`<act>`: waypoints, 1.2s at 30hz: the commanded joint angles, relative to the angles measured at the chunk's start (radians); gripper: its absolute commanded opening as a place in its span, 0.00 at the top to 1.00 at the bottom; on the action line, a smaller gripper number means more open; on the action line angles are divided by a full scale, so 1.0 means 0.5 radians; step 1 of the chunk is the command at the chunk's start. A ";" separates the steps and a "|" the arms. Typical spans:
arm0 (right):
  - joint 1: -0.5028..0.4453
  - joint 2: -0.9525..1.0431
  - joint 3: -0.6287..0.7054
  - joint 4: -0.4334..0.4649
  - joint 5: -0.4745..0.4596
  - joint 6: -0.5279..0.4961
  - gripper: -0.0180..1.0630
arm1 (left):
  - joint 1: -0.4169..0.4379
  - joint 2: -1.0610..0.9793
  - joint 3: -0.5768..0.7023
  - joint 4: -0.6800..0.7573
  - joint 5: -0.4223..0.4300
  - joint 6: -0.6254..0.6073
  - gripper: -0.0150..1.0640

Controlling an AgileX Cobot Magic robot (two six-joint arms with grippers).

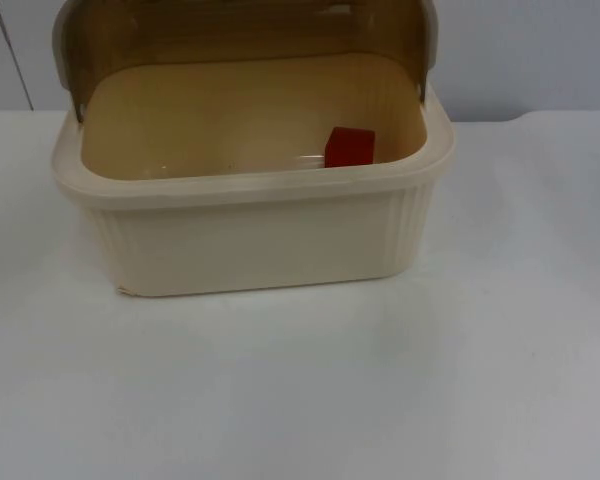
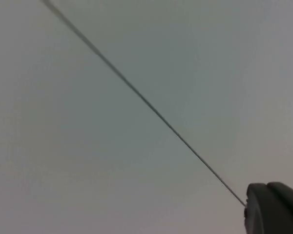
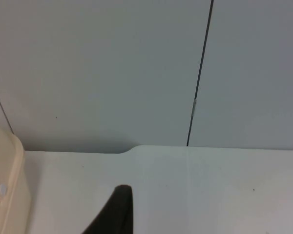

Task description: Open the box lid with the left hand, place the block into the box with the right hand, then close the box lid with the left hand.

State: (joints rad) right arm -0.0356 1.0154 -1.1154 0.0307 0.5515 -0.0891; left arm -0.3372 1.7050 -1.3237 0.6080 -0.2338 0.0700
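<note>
Lying inside the open box (image 1: 250,235), the block (image 1: 349,147) sits away from the right claw (image 3: 118,214).

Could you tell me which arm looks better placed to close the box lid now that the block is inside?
Left, probably. The red block already lies in the box, and the brown lid stands open at the back. The task gives closing to the left tool, which faces the grey wall; the right tool hovers over the table beside the box.

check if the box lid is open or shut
Open: the brown translucent lid is swung up behind the cream box, leaving the red block inside exposed.
</note>
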 commanded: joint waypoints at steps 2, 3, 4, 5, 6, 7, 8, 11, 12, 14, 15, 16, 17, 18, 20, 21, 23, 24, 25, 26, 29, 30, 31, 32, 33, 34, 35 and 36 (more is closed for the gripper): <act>0.000 -0.007 0.012 -0.008 -0.003 -0.015 0.01 | 0.005 0.002 -0.013 -0.098 -0.031 -0.027 0.99; 0.000 -0.007 0.012 -0.008 -0.003 -0.015 0.01 | 0.014 0.002 -0.013 -0.107 -0.036 -0.035 0.99; 0.000 -0.007 0.012 -0.008 -0.003 -0.015 0.01 | 0.019 0.002 -0.013 -0.157 -0.059 -0.086 0.99; 0.000 -0.007 0.012 -0.008 -0.003 -0.015 0.01 | 0.019 0.002 -0.013 -0.157 -0.059 -0.086 0.99; 0.000 -0.007 0.012 -0.008 -0.003 -0.015 0.01 | 0.019 0.002 -0.013 -0.222 -0.080 -0.120 0.99; 0.000 -0.007 0.012 -0.012 -0.003 -0.015 0.01 | 0.019 0.002 -0.013 -0.334 -0.099 -0.140 0.99; 0.000 -0.007 0.012 -0.012 -0.003 -0.015 0.01 | 0.024 0.002 -0.013 -0.407 -0.094 -0.140 0.99; 0.000 -0.007 0.012 -0.012 -0.003 -0.015 0.01 | 0.027 0.006 -0.017 -0.379 -0.032 -0.126 0.99; 0.000 -0.007 0.012 -0.026 -0.003 -0.015 0.01 | 0.027 0.014 -0.031 -0.273 0.067 -0.129 0.99; 0.000 -0.007 0.012 -0.047 -0.003 -0.015 0.01 | 0.012 0.044 -0.086 -0.048 0.312 -0.260 0.99; 0.000 -0.007 0.012 -0.047 -0.003 -0.015 0.01 | 0.012 0.044 -0.090 0.035 0.350 -0.347 0.99; 0.000 -0.007 0.012 -0.061 -0.007 -0.015 0.01 | 0.012 0.044 -0.090 0.098 0.345 -0.393 0.99; 0.000 -0.007 0.012 -0.061 -0.007 -0.015 0.01 | 0.012 0.044 -0.090 0.098 0.345 -0.393 0.99; 0.000 -0.007 0.012 -0.061 -0.010 -0.015 0.01 | 0.012 0.044 -0.090 0.151 0.330 -0.420 0.99; 0.000 -0.007 0.012 -0.061 -0.029 -0.015 0.01 | -0.002 0.040 -0.090 0.269 0.300 -0.536 0.99; 0.000 -0.007 0.012 -0.061 -0.033 -0.015 0.01 | -0.002 0.040 -0.090 0.311 0.292 -0.650 0.99; 0.000 -0.007 0.012 -0.061 -0.042 -0.015 0.01 | -0.002 0.044 -0.090 0.353 0.276 -0.826 0.99; 0.000 -0.007 0.012 -0.061 -0.042 -0.015 0.01 | -0.002 0.044 -0.090 0.400 0.242 -1.068 0.99; 0.000 -0.007 0.012 -0.061 -0.042 -0.015 0.01 | -0.002 0.044 -0.090 0.492 0.207 -1.284 0.99; 0.000 -0.007 0.012 -0.061 -0.042 -0.015 0.01 | -0.002 0.044 -0.090 0.647 0.160 -1.551 0.99; 0.000 -0.007 0.012 -0.061 -0.038 -0.015 0.01 | -0.002 0.044 -0.090 1.258 -0.033 -2.222 0.99; 0.000 -0.007 0.012 -0.061 -0.038 -0.015 0.01 | 0.002 0.044 -0.103 1.560 -0.165 -2.558 0.99; 0.000 -0.007 0.012 -0.061 -0.038 -0.015 0.01 | 0.037 0.069 -0.147 1.936 -0.350 -2.887 0.99; 0.000 -0.007 0.012 -0.061 -0.038 -0.015 0.01 | 0.060 0.101 -0.214 2.273 -0.452 -3.194 0.99; 0.000 -0.007 0.012 -0.061 -0.042 -0.009 0.01 | 0.075 0.132 -0.238 2.273 -0.445 -3.250 0.99; 0.000 -0.007 0.012 -0.061 -0.042 -0.009 0.01 | 0.075 0.132 -0.238 2.273 -0.445 -3.250 0.99; 0.000 -0.007 0.012 -0.061 -0.042 -0.009 0.01 | 0.084 0.139 -0.254 2.273 -0.375 -3.216 0.99; 0.000 -0.007 0.012 -0.061 -0.034 -0.009 0.01 | 0.096 0.138 -0.254 2.273 -0.188 -3.062 0.99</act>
State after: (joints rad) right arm -0.0356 1.0154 -1.1154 0.0070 0.5453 -0.0891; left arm -0.3020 1.7713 -1.4414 1.7003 -0.3669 -1.4464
